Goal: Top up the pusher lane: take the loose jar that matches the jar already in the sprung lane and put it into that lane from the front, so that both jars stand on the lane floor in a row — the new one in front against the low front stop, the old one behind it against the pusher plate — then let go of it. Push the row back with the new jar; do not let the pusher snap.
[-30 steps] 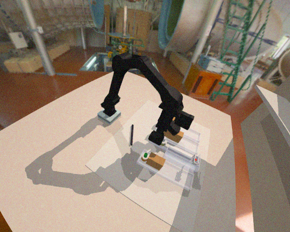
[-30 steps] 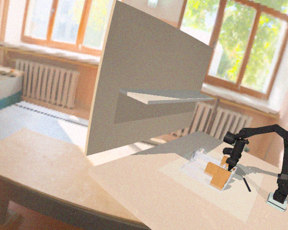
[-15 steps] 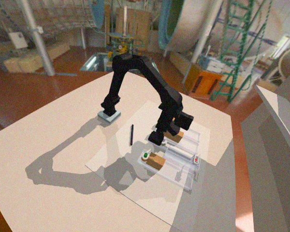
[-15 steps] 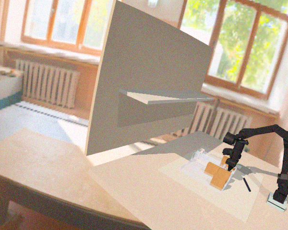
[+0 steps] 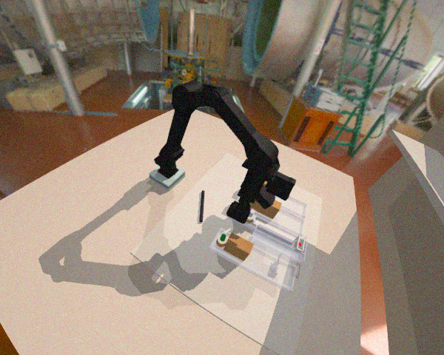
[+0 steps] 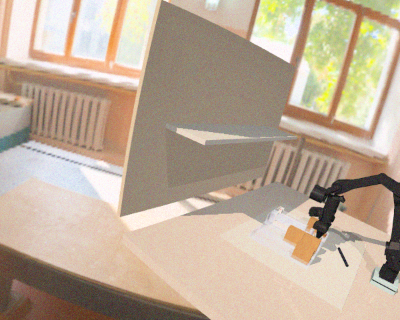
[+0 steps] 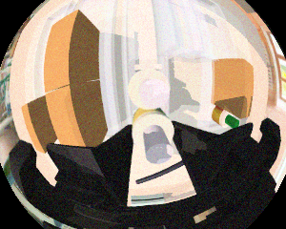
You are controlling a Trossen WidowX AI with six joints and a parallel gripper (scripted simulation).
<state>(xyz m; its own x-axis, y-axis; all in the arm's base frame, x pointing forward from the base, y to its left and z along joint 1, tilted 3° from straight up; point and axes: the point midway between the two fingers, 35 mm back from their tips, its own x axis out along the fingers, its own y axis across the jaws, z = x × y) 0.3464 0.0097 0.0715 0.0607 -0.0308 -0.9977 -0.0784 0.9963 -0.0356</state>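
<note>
My gripper (image 5: 246,219) (image 6: 319,235) (image 7: 151,126) is shut on a jar with a cream lid (image 7: 153,115) at the front end of the middle lane (image 7: 148,40). A second pale-lidded jar (image 7: 149,90) stands just behind it, farther into the lane. A little yellow and green shows between the two lids in the wrist view. The fingers hide much of the held jar, and I cannot tell whether its base touches the lane floor. Another jar (image 5: 222,238) (image 7: 225,117), white, brown and green, is at the front of a side lane.
The clear rack holds orange-brown boxes (image 5: 239,246) (image 6: 306,249) (image 7: 57,52) in the lanes on both sides. Another box (image 7: 233,78) stands behind the side-lane jar. A black pen-like bar (image 5: 202,206) (image 6: 343,257) (image 7: 159,172) lies in front. A grey panel with a shelf (image 6: 207,137) rises beyond the rack.
</note>
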